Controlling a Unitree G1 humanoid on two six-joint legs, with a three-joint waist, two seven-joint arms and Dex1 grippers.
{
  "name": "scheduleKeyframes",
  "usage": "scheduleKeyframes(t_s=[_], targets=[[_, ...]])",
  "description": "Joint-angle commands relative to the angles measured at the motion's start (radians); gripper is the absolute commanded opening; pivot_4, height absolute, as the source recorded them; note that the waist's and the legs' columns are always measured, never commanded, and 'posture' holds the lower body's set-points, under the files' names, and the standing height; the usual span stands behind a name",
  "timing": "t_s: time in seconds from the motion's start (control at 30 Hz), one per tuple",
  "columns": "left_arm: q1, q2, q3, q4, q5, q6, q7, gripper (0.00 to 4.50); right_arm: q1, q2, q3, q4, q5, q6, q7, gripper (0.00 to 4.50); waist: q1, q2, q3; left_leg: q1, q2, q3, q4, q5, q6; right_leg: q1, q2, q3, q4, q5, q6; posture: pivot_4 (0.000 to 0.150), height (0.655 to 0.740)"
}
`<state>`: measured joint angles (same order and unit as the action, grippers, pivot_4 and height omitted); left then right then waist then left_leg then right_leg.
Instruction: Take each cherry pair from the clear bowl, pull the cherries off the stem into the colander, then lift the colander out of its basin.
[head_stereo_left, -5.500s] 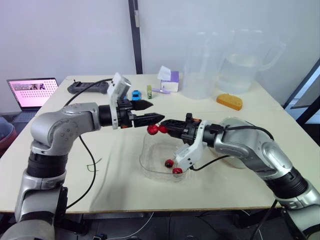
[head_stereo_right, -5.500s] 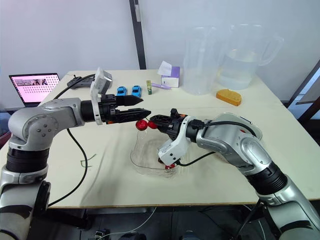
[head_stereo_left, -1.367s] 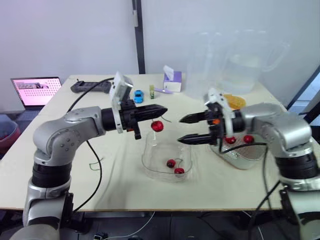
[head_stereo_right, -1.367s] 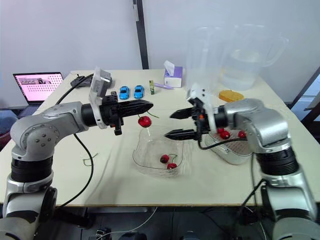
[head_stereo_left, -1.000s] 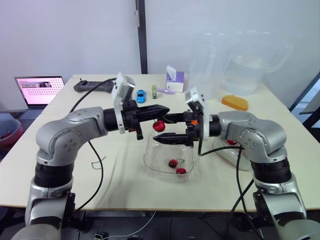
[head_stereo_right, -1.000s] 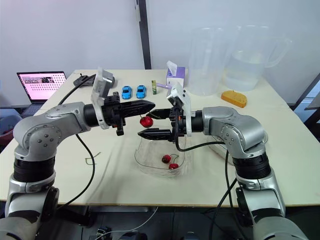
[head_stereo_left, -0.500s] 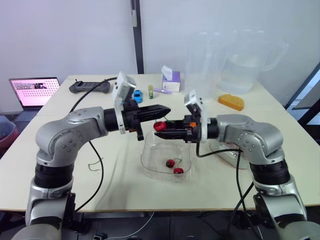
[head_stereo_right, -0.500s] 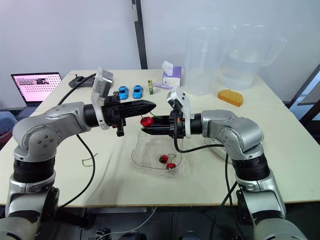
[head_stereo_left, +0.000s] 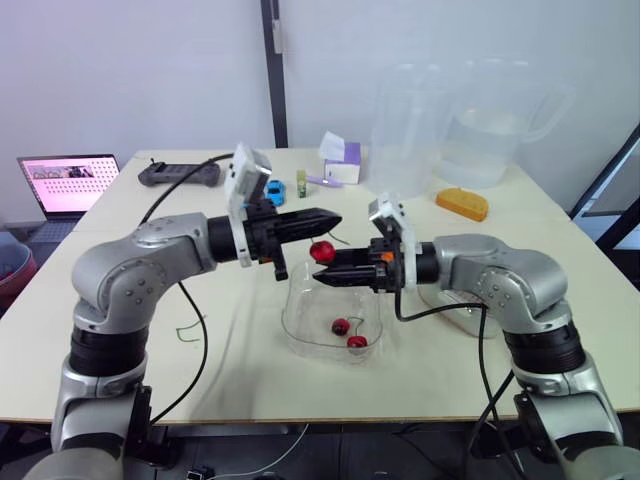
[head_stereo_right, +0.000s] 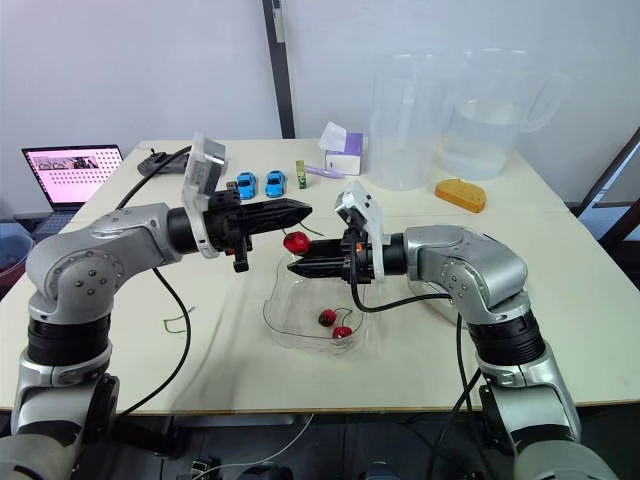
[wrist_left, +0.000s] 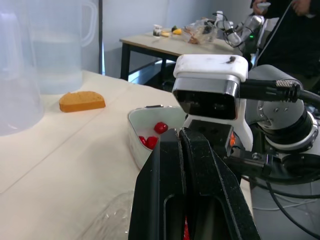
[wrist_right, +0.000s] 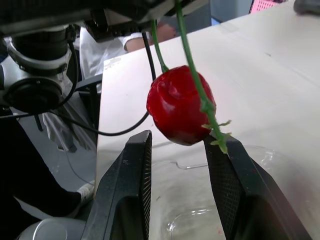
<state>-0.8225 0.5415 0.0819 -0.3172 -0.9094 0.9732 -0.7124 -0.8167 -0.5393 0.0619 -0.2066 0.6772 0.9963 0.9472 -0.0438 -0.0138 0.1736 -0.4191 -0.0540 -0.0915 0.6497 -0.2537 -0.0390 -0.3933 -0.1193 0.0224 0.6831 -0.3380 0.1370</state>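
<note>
Over the clear bowl (head_stereo_left: 298, 322), the left gripper (head_stereo_left: 337, 217) is pinching a green stem (wrist_right: 192, 75) between fingers pressed tight together, and one red cherry (wrist_right: 177, 107) is hanging from that stem just below the tips. From the opposite side the right gripper (head_stereo_left: 322, 278) is reaching in, pointing toward the left arm. Its two fingers (wrist_right: 130, 180) are standing parted by about the cherry's width and gripping nothing, with the cherry dangling just past their tips; whether either pad is touching the fruit cannot be told. Down in the bowl, two more cherries (head_stereo_left: 349, 333) are lying close together near its front wall. Beyond the right arm, the colander (wrist_left: 135, 136) is sitting on the table (head_stereo_left: 200, 380) with several loose cherries (wrist_left: 160, 127) lying in it. At the table's far edge, two large clear pitchers (head_stereo_left: 410, 130) are standing side by side, with an orange block (head_stereo_left: 460, 204) lying just in front of them.
</note>
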Motion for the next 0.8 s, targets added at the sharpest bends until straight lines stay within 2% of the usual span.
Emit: scheduleKeyframes(t_s=[0.03, 0.17, 0.4, 0.5, 0.6, 0.63, 0.7, 0.73, 0.8], targets=[[-0.013, 0.002, 0.008, -0.015, -0.002, -0.021, -0.002, 0.00, -0.034, 0.012, -0.040, -0.014, 0.041, -0.003, -0.012, 2.45, -0.001, 0.000, 0.000, 0.000, 0.000, 0.000, 0.000, 0.000, 0.000, 0.000, 0.000, 0.000, 0.000, 0.000, 0.000, 0.150, 0.7371], [-0.016, 0.000, 0.007, -0.012, 0.002, -0.023, -0.004, 0.00, -0.039, 0.026, -0.042, -0.015, 0.049, -0.012, -0.028, 4.28, 0.000, 0.000, 0.000, 0.000, 0.000, 0.000, 0.000, 0.000, 0.000, 0.000, 0.000, 0.000, 0.000, 0.000, 0.000, 0.150, 0.7371], [-0.018, -0.002, 0.008, -0.014, 0.004, -0.023, -0.001, 0.00, -0.048, 0.049, -0.036, -0.011, 0.062, -0.015, -0.047, 4.28, 0.000, 0.000, 0.000, 0.000, 0.000, 0.000, 0.000, 0.000, 0.000, 0.000, 0.000, 0.000, 0.000, 0.000, 0.000, 0.150, 0.7371], [-0.015, -0.002, 0.009, -0.019, 0.001, -0.020, 0.000, 0.00, -0.051, 0.057, -0.040, -0.004, 0.068, -0.012, -0.056, 3.45, 0.000, 0.000, 0.000, 0.000, 0.000, 0.000, 0.000, 0.000, 0.000, 0.000, 0.000, 0.000, 0.000, 0.000, 0.000, 0.150, 0.7371], [-0.011, 0.000, 0.010, -0.021, 0.001, -0.020, 0.000, 0.00, -0.049, 0.057, -0.039, -0.002, 0.072, -0.013, -0.059, 2.04, 0.000, 0.000, 0.000, 0.000, 0.000, 0.000, 0.000, 0.000, 0.000, 0.000, 0.000, 0.000, 0.000, 0.000, 0.000, 0.150, 0.7371], [-0.011, 0.000, 0.010, -0.021, 0.001, -0.021, 0.001, 0.00, -0.049, 0.056, -0.038, -0.001, 0.073, -0.015, -0.058, 1.44, 0.000, 0.000, 0.000, 0.000, 0.000, 0.000, 0.000, 0.000, 0.000, 0.000, 0.000, 0.000, 0.000, 0.000, 0.000, 0.150, 0.7371], [-0.011, 0.001, 0.011, -0.020, 0.001, -0.021, 0.001, 0.00, -0.047, 0.053, -0.033, 0.000, 0.070, -0.019, -0.055, 0.65, 0.000, 0.000, 0.000, 0.000, 0.000, 0.000, 0.000, 0.000, 0.000, 0.000, 0.000, 0.000, 0.000, 0.000, 0.000, 0.150, 0.7371], [-0.012, 0.001, 0.011, -0.021, 0.002, -0.021, 0.000, 0.00, -0.047, 0.050, -0.032, 0.000, 0.067, -0.020, -0.053, 0.43, 0.000, 0.000, 0.000, 0.000, 0.000, 0.000, 0.000, 0.000, 0.000, 0.000, 0.000, 0.000, 0.000, 0.000, 0.000, 0.150, 0.7371], [-0.012, 0.001, 0.012, -0.020, 0.001, -0.021, 0.001, 0.00, -0.046, 0.047, -0.028, 0.000, 0.063, -0.023, -0.050, 0.43, 0.000, 0.000, 0.000, 0.000, 0.000, 0.000, 0.000, 0.000, 0.000, 0.000, 0.000, 0.000, 0.000, 0.000, 0.000, 0.150, 0.7371]])
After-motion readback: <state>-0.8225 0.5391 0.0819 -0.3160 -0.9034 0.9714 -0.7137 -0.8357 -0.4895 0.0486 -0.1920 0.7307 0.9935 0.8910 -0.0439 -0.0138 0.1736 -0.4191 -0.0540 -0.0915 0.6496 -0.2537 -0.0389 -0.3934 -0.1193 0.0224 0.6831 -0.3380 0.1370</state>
